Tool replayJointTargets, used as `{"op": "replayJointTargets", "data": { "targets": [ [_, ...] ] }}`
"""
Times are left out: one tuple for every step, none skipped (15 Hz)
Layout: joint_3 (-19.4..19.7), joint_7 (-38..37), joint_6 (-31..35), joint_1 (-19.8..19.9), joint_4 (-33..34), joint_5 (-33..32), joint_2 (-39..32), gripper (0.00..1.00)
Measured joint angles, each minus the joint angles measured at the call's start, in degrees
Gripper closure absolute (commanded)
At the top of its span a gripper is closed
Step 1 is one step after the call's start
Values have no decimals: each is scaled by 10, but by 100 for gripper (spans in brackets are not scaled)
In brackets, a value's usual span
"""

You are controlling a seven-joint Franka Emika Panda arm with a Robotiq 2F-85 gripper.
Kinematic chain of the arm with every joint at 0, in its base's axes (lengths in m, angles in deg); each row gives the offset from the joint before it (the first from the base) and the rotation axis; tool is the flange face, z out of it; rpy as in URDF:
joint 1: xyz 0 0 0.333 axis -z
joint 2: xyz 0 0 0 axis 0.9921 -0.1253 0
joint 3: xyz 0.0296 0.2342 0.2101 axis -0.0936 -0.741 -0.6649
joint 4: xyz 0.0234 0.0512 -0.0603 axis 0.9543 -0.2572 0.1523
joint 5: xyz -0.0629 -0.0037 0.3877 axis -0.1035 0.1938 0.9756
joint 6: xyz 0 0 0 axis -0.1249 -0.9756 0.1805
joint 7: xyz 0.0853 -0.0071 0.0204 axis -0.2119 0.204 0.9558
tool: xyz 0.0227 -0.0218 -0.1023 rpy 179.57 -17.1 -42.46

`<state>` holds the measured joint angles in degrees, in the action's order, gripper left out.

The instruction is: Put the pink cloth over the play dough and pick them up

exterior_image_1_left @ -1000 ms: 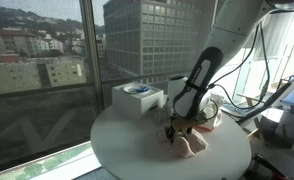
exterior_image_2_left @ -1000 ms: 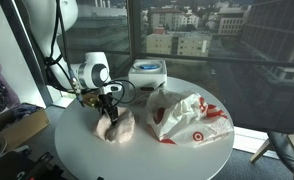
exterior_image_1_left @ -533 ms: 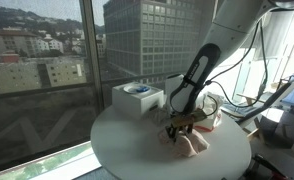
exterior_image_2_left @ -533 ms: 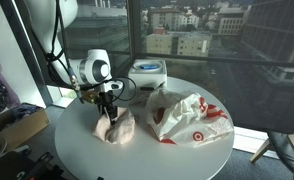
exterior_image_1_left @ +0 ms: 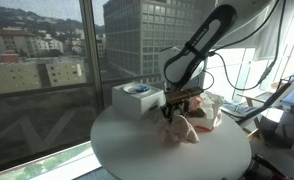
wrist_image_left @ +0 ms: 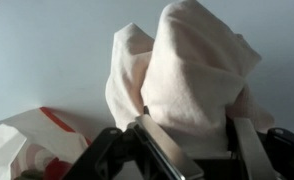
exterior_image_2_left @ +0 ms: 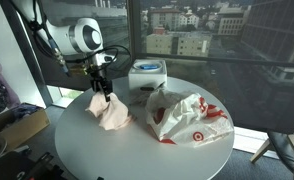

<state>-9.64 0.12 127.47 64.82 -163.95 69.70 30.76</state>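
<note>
I hold the pink cloth up over the round table.

In an exterior view, on the left, my gripper [exterior_image_2_left: 104, 92] pinches the top of the pink cloth [exterior_image_2_left: 110, 113], and the cloth hangs down in a bunch over the white round table [exterior_image_2_left: 87, 150]. I cannot tell if its bottom edge touches the table. I cannot see the play dough; the cloth hides whatever is inside. Near the middle, farther back, sits a white box with a small blue thing on top [exterior_image_2_left: 147, 72]. To the right lies a white plastic bag with red marks [exterior_image_2_left: 187, 117], just beside the cloth. In the wrist view the fingers [wrist_image_left: 152, 140] squeeze the cloth from both sides.
</note>
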Motion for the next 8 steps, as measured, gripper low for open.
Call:
{"op": "replayJointTargets", "data": {
  "targets": [
    [-5, 0, -4, 0, -7, -12, 30, 66],
    [-10, 0, -5, 0, -16, -26, 60, 66],
    [-17, 0, -6, 1, -26, -42, 91, 66],
    [-24, -2, -6, 1, -36, -63, 122, 66],
    [-32, -4, -7, 3, -46, -84, 153, 66],
    [-42, -8, -8, 7, -56, -105, 185, 66],
    [-53, -11, -12, 11, -65, -122, 216, 66],
    [-66, -13, -20, 17, -72, -134, 247, 66]
  ]
}}
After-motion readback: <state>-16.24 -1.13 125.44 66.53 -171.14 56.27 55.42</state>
